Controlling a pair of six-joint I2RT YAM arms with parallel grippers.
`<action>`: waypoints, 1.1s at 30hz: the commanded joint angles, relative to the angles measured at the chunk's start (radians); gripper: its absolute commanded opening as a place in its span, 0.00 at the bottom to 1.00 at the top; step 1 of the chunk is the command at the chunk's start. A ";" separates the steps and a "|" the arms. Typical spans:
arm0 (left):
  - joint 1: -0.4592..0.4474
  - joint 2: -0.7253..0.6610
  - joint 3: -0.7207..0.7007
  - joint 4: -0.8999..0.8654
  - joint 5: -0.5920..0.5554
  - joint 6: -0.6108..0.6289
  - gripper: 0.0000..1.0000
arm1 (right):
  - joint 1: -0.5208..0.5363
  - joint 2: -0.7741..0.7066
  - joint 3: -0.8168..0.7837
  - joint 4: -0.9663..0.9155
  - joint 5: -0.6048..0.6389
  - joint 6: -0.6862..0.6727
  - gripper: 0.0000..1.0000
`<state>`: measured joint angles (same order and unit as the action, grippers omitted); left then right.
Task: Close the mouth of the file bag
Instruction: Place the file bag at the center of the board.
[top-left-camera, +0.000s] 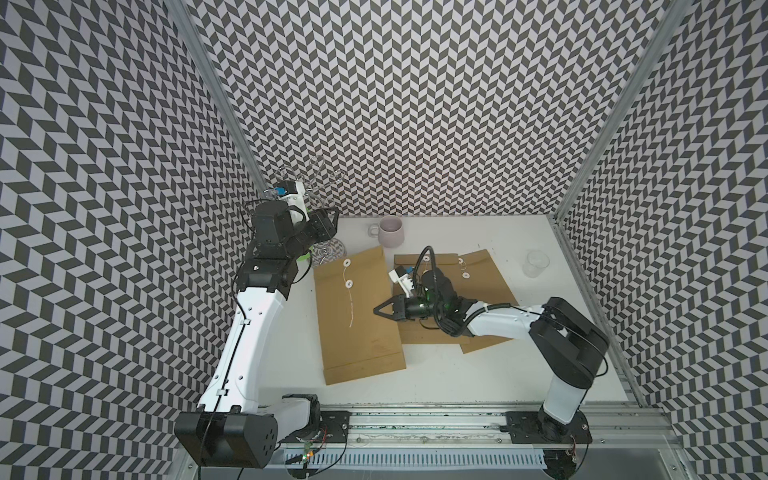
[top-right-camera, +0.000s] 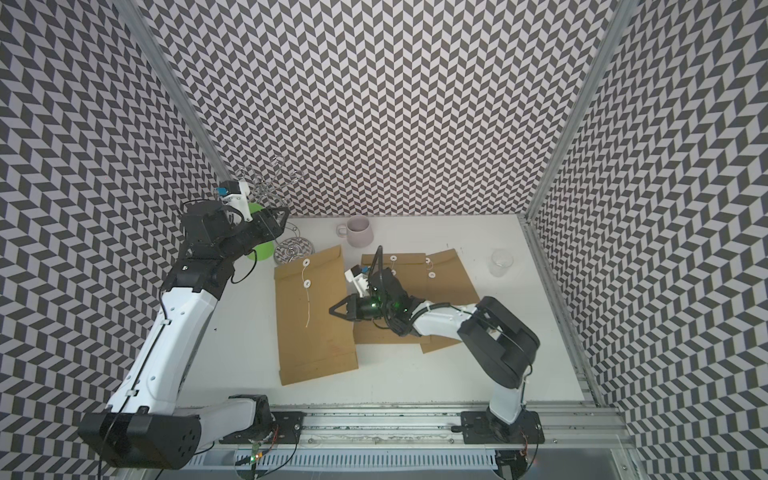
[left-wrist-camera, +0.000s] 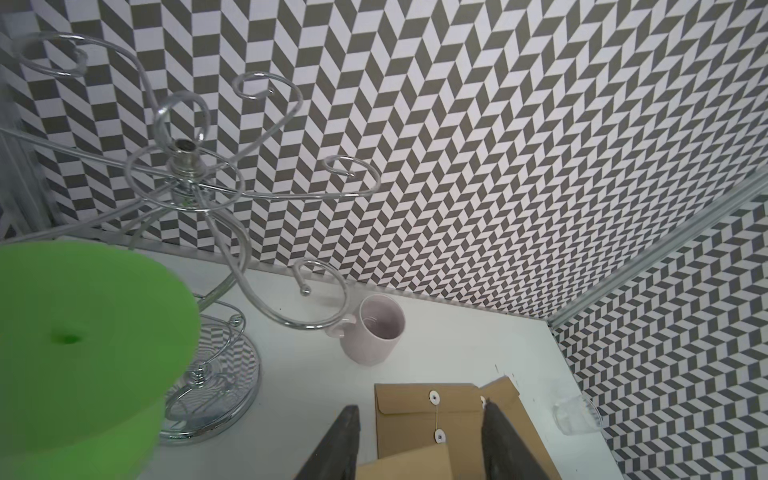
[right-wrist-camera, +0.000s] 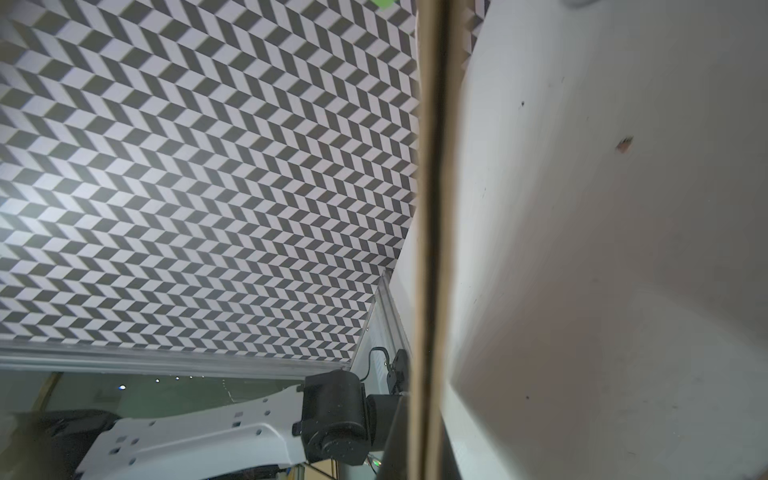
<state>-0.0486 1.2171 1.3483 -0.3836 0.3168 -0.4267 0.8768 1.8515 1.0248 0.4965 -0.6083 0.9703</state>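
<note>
- The right claw (top-left-camera: 378, 311) is lying low over the white tabletop (top-left-camera: 436, 374), turned on its side with its jaws pressed fully together. Going by the blurred brown strip running edge-on through the right wrist view, it is probably pinching the long edge of the brown kraft-paper file bag (top-left-camera: 365, 345) nearest the left arm.
- That file bag is being held up off the tabletop with its flap folded down. Its thin white string (top-left-camera: 353, 305) is trailing loose down the front from two round white buttons.
- Two more brown paper file bags are lying partly under the right arm. The middle bag (left-wrist-camera: 403, 419) is showing string running between its buttons, and the slanted bag (top-left-camera: 490, 286) is sitting just beside it.
- The left claw (left-wrist-camera: 420, 406) is hanging raised in the back corner beside the chrome wire mug tree (left-wrist-camera: 187, 174), its jaws standing apart and gripping nothing.
- The pale pink ceramic mug (left-wrist-camera: 376, 332) is standing upright near the back wall, empty inside.
- The clear glass tumbler (top-left-camera: 536, 262) is standing upright, well apart from the bags, and looking empty.
- A green round plastic piece (left-wrist-camera: 83, 332) is sitting beside the mug tree's base.
</note>
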 joint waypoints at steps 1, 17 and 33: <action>-0.008 -0.026 -0.009 -0.002 0.030 0.028 0.49 | 0.033 0.071 0.109 0.134 0.152 0.100 0.00; -0.029 -0.033 -0.020 0.013 0.072 0.055 0.49 | 0.021 0.299 0.382 -0.267 0.097 -0.057 0.37; -0.228 -0.043 -0.222 0.114 -0.010 0.038 0.49 | -0.389 -0.216 0.018 -0.704 0.342 -0.476 0.61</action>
<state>-0.2253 1.1893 1.1740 -0.3294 0.3294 -0.3725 0.5694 1.6726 1.0931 -0.1112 -0.3305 0.6025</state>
